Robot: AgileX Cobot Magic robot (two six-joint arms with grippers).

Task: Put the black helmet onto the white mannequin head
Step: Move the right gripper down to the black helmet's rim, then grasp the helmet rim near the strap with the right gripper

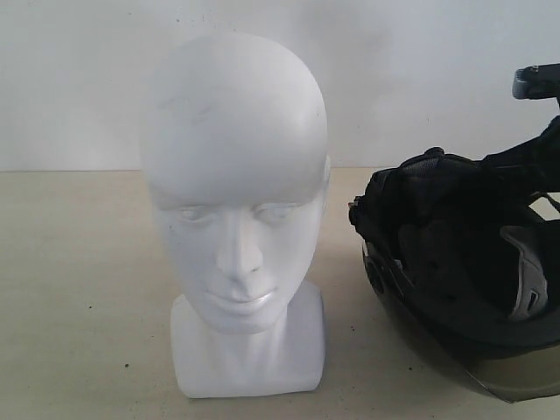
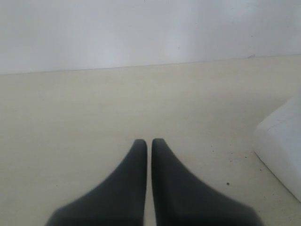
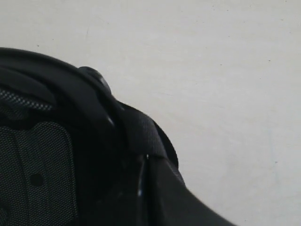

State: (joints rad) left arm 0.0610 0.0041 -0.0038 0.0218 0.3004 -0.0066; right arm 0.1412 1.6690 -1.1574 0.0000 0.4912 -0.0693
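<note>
A pale cream tabletop fills the lower part of the scene, matte and faintly grained. A few tiny dark specks dot its surface. Behind it rises a plain white wall, evenly lit and unmarked. Table and wall meet in a straight, level line across the back.
</note>
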